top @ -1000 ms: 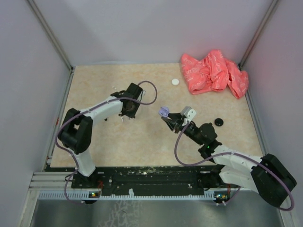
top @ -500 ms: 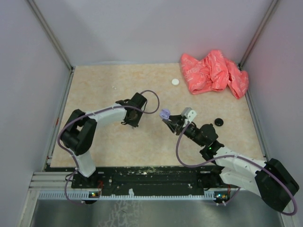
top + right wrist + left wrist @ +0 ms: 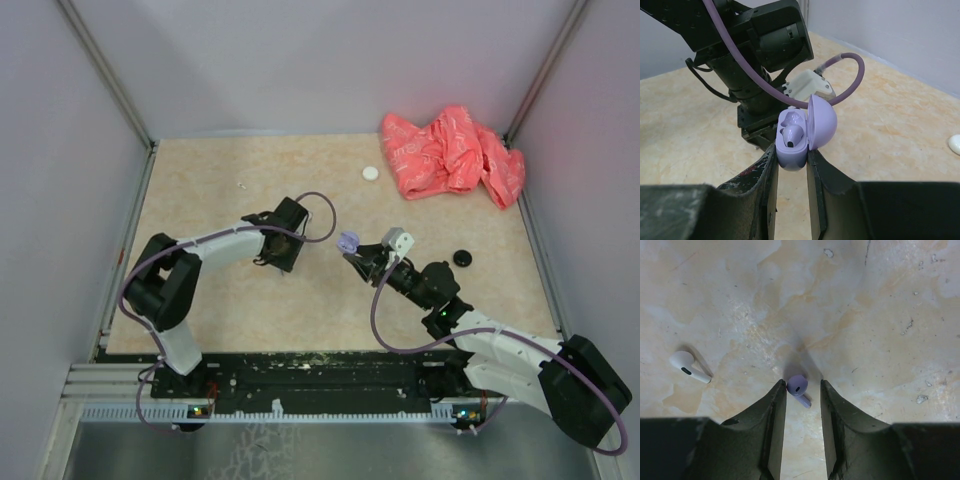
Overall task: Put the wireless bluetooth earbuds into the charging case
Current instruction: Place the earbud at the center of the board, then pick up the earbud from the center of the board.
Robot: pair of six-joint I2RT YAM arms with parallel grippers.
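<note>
A pale purple earbud (image 3: 798, 388) lies on the table between the fingertips of my left gripper (image 3: 802, 384), close against the left finger; the jaws stand apart around it. A white earbud (image 3: 687, 366) lies further left. My right gripper (image 3: 791, 155) is shut on the lavender charging case (image 3: 791, 155) and holds it above the table, lid (image 3: 821, 122) swung open. One purple earbud (image 3: 791, 135) sits in the case beside an empty socket. In the top view the left gripper (image 3: 274, 262) is low on the table, left of the case (image 3: 347, 241).
A crumpled pink cloth (image 3: 455, 152) fills the back right corner. A white round disc (image 3: 371, 173) lies near it and a black disc (image 3: 462, 257) sits right of the right arm. A tiny white piece (image 3: 241, 185) lies at back left. Walls enclose three sides.
The left gripper has moved nearer and a little right, down to the table, and its jaws have parted around the purple earbud. The right arm and case have barely moved.
</note>
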